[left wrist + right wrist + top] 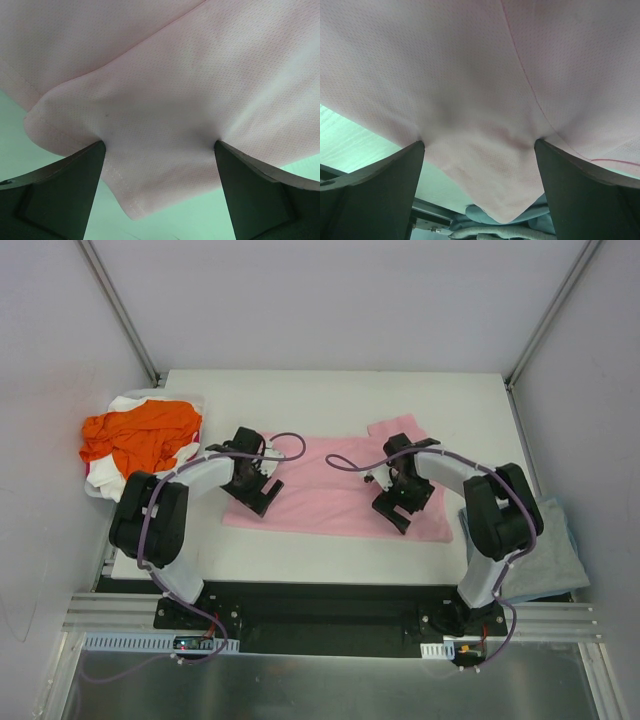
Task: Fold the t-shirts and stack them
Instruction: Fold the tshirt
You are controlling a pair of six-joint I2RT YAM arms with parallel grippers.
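Top external view: the white tabletop (330, 390) is seen with a light pink t-shirt (330, 502) spread flat across its middle, one sleeve pointing toward the far right. A grey-blue t-shirt (550, 560) is laid flat at the near right edge of the tabletop, partly hidden by the right arm. An orange t-shirt (140, 435) is crumpled at the far left edge, piled on a white t-shirt (122, 402) of which only bits are shown around it. Both arms are bent inward over the pink t-shirt. The left tool (256, 502) is lowered onto its near left part and the right tool (398, 516) onto its near right part.

Wrist views: each tool is held spread wide, and a hemmed corner of pink cloth is seen lying between the fingers, touching both fingertips. No pinch is shown on either side. Grey-blue cloth is glimpsed beneath the pink corner in the right wrist view.
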